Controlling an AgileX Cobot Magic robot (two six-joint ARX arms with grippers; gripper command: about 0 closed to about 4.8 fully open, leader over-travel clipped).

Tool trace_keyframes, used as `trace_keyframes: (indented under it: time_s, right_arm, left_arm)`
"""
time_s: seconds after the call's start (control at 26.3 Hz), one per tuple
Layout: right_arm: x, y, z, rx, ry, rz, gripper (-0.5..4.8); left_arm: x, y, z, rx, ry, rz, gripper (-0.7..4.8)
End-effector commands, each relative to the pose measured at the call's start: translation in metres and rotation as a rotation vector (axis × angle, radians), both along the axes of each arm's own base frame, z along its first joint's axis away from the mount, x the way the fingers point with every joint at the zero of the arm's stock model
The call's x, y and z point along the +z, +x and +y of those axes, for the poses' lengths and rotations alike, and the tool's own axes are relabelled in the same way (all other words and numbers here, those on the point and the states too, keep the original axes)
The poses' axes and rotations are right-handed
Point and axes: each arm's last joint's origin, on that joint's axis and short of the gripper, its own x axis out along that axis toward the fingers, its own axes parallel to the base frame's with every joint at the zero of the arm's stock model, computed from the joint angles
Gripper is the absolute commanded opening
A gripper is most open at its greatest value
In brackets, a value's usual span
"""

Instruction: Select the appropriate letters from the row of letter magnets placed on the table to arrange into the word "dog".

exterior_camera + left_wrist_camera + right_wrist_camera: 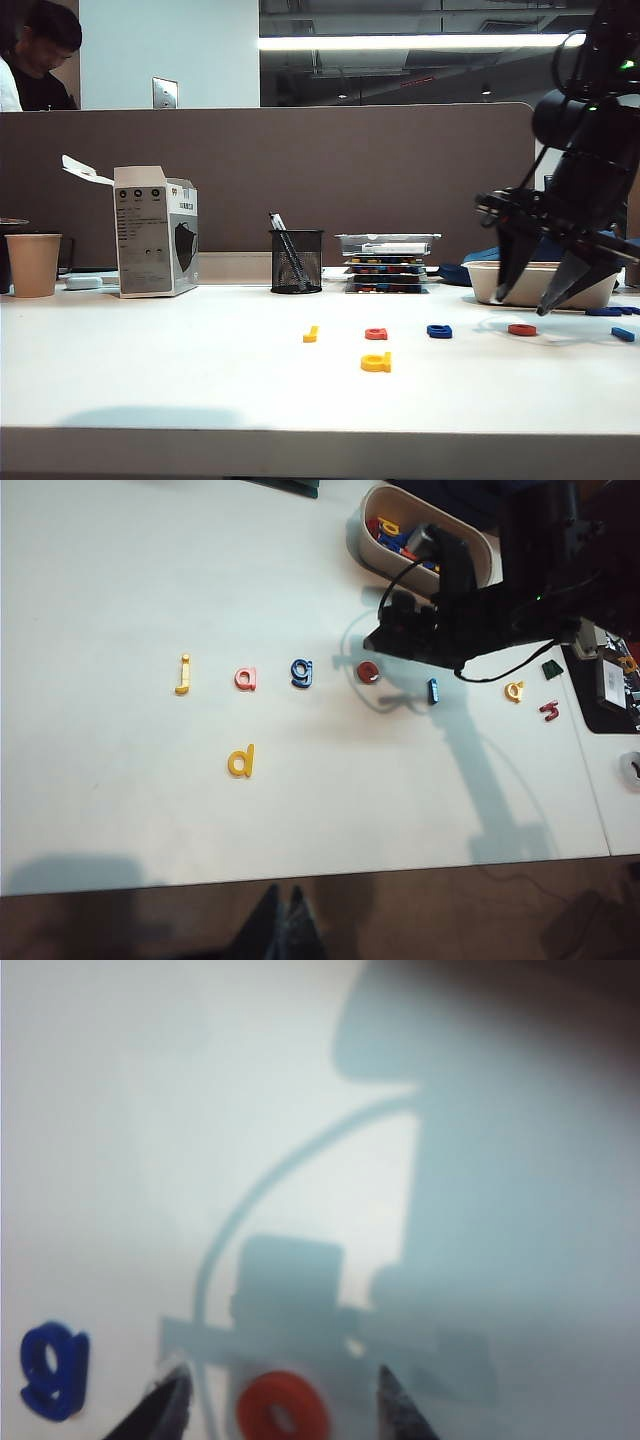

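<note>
I see the right gripper (545, 298) at the right of the exterior view, hanging above the worktop (150, 370) with its two fingers spread and nothing between them. In the right wrist view the fingertips (165, 1405) stand on either side of the red-orange "o" (283, 1410), apart from it, and the dark blue "g" (52, 1370) lies just beside it.

The left wrist view, looking down, shows the row across the middle of the frame: a thin yellow stick letter (183, 674) at the left, then a squarish red-orange letter (246, 679), the "g", the "o" and a blue letter (433, 690). The yellow "d" (241, 761) lies alone below the row, under the squarish letter. A tray of spare letters (372, 555) sits at the upper right.

The left gripper is shut and empty; it shows at the bottom of the left wrist view.
</note>
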Motion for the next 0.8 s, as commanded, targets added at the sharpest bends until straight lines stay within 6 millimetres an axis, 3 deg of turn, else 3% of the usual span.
trace_keyframes:
  time_s: [0.04, 0.27, 0.8]
  right_arm:
    - [0.0, -0.005, 0.011, 0.062, -0.012, 0.024, 2.8]
    - [-0.002, -0.011, 0.028, 0.115, -0.142, 0.025, 2.79]
    - [-0.011, -0.012, 0.031, 0.142, -0.197, 0.058, 2.77]
  left_arm:
    - [0.001, 0.0, 0.001, 0.002, -0.004, -0.006, -0.05]
    - [0.001, 0.0, 0.001, 0.002, -0.004, -0.006, -0.05]
    - [0.001, 0.0, 0.001, 0.002, -0.004, -0.006, -0.05]
